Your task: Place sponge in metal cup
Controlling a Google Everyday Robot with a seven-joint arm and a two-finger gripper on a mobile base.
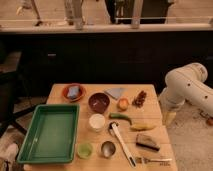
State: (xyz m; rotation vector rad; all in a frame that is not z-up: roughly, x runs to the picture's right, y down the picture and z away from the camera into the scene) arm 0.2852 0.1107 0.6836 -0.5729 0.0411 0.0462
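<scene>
The sponge (73,91), a small blue-grey block, lies on the orange plate (64,94) at the table's far left. The metal cup (108,148) stands upright near the front edge, between the pale green cup (84,150) and a white-handled utensil (121,141). My white arm (186,84) bends in from the right. My gripper (169,117) hangs at its lower end beside the table's right edge, away from both sponge and cup. It holds nothing that I can see.
A green tray (50,132) fills the left front. A dark red bowl (99,102), white cup (97,121), grey-blue triangular piece (115,92), orange fruit (123,103), green pepper (121,117), yellow piece (142,127), brown block (147,142) and fork (152,160) crowd the middle and right.
</scene>
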